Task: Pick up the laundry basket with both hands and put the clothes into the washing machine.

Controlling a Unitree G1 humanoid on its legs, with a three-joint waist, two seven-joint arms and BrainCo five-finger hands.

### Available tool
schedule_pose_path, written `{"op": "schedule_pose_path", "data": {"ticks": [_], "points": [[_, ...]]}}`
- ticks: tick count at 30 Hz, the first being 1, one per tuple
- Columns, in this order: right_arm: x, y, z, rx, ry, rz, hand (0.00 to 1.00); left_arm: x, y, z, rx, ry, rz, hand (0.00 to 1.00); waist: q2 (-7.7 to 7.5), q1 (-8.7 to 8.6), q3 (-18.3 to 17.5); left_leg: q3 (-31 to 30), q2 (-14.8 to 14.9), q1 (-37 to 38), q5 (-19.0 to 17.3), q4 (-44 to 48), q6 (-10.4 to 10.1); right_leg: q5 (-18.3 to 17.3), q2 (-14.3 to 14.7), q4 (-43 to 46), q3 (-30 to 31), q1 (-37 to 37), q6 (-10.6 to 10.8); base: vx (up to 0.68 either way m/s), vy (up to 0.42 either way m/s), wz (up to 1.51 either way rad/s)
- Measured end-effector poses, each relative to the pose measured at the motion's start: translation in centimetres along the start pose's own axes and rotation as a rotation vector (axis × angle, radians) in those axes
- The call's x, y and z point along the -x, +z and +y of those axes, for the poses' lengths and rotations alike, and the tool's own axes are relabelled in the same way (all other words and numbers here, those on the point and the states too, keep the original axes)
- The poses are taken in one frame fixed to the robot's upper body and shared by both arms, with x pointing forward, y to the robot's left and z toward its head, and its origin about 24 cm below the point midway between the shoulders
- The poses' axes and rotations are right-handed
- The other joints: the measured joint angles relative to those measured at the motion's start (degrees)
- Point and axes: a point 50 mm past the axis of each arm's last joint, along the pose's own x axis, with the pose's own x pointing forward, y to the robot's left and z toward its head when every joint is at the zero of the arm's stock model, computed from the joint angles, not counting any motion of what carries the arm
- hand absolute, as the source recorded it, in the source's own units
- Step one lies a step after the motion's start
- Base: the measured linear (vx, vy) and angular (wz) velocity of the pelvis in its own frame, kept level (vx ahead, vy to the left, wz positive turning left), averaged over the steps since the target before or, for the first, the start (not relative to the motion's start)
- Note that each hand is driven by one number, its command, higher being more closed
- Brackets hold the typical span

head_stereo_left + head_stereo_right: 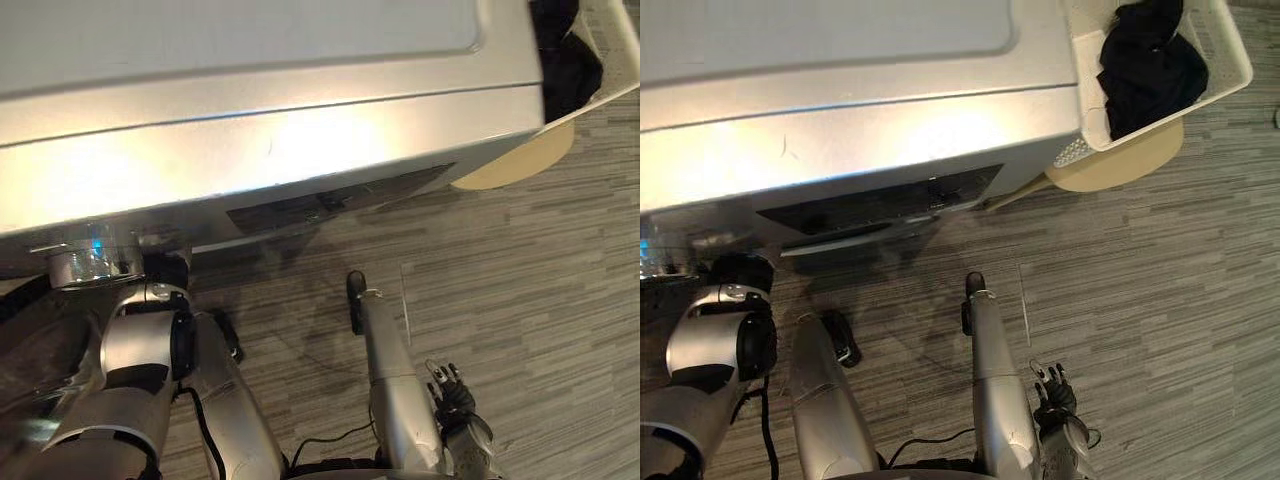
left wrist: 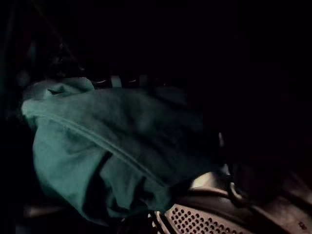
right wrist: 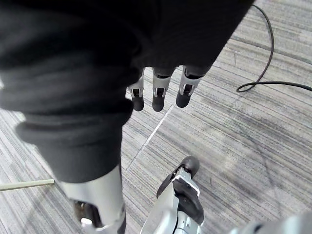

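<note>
Loading: teal cloth [image 2: 107,146] in drum [image 2: 195,222], black clothes [image 1: 1150,70] left in basket [image 1: 1230,55].
R hand [image 3: 159,95]: fingers apart, empty.
L hand: cannot tell.

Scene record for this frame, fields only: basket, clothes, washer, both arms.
laundry basket: on a beige round stand to the right of the washing machine, not held
black clothes: in the basket
teal garment: inside the dark perforated drum
left arm: goes in under the machine's front edge
right hand: hangs over the floor, fingers straight, empty
</note>
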Motion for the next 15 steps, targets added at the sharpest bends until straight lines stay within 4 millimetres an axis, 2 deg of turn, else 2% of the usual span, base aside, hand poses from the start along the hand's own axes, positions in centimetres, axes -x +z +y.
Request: {"op": "schedule_pose_path", "data": {"ticks": [2, 3, 4, 5, 7, 8, 10, 12, 13, 15], "points": [[0.0, -0.3, -0.2, 0.002, -0.011, 0.023, 0.0, 1.1, -3.5, -0.5, 0.059, -0.029, 0.118, 0.0, 0.0, 0.11, 0.0, 0.12, -0.22, 4.39, 0.18, -2.12, -0.34, -0.16, -0.53, -1.94, -0.74, 4.77, -0.4, 0.08, 0.05, 0.23], [0.0, -0.4, -0.3, 0.005, -0.015, 0.029, 0.0, 1.4, -4.6, -0.6, 0.066, -0.031, 0.145, 0.0, 0.0, 0.08, 0.0, 0.22, -0.45, 5.58, 0.24, -2.71, -0.45, -0.17, -1.07, -2.33, -0.9, 5.94, -0.4, 0.07, 0.062, 0.29], [-0.1, -0.6, -0.4, 0.018, -0.025, 0.039, 0.0, 2.4, -6.7, -0.7, 0.085, -0.039, 0.205, 0.0, -0.01, 0.24, -0.01, 0.55, -1.19, 8.43, 0.36, -4.07, -0.6, -0.25, -1.81, -3.15, -1.07, 8.42, -0.46, 0.06, 0.049, 0.27], [-0.1, -0.6, -0.4, 0.024, -0.029, 0.042, 0.0, 2.9, -7.8, -0.7, 0.086, -0.042, 0.235, 0.0, 0.0, 0.26, -0.04, 0.95, -1.43, 9.86, 0.5, -4.79, -0.51, -0.4, -2.23, -3.64, -1.24, 9.75, -0.63, 0.08, 0.056, 0.37], [-0.4, -0.6, -0.4, 0.04, -0.048, 0.052, 0.0, 5.5, -12.3, -0.3, 0.072, -0.038, 0.352, 0.0, 0.57, 0.27, -1.42, 1.73, -3.29, 14.12, 1.25, -8.32, -0.24, -0.79, -4.22, -6.22, -1.94, 14.12, -0.71, 0.07, 0.03, 0.39], [-0.4, -0.6, -0.4, 0.046, -0.053, 0.057, 0.0, 6.3, -13.6, -0.2, 0.067, -0.037, 0.389, 0.0, 0.89, 0.37, -1.99, 1.98, -3.69, 15.16, 1.48, -9.23, -0.04, -0.79, -4.56, -6.9, -2.07, 15.18, -0.7, 0.08, 0.023, 0.37], [-0.5, -0.7, -0.7, 0.07, -0.068, 0.073, 0.0, 10.6, -18.9, 0.9, 0.012, -0.04, 0.546, 0.0, 2.06, 1.26, -4.25, 3.08, -5.61, 20.36, 2.59, -13.48, 0.31, -0.75, -6.23, -9.86, -2.5, 19.96, -0.63, 0.09, 0.009, 0.32], [-0.4, -0.7, -1.2, 0.075, -0.087, 0.079, 0.0, 13.9, -22.1, 2.0, -0.021, -0.025, 0.658, 0.0, 3.29, 1.72, -6.27, 3.38, -6.73, 23.18, 3.35, -16.39, 0.52, -0.51, -7.28, -12.48, -3.26, 23.17, -0.32, 0.09, 0.007, 0.31], [-0.3, -0.9, -1.8, 0.08, -0.11, 0.087, 0.0, 16.7, -24.4, 2.9, -0.031, -0.018, 0.754, 0.0, 4.09, 1.83, -8.04, 3.68, -7.74, 25.55, 4.29, -19.24, 0.71, 0.13, -8.13, -15.25, -3.97, 25.83, -0.25, 0.14, 0.009, 0.33], [-0.1, -1.4, -2.4, 0.082, -0.133, 0.112, 0.0, 21.8, -27.8, 4.9, -0.058, 0.005, 0.924, 0.0, 4.85, 2.5, -11.41, 4.63, -9.29, 29.41, 6.29, -24.97, 0.91, 1.84, -9.44, -20.83, -5.01, 30.07, -0.12, 0.2, 0.019, 0.29]]}}
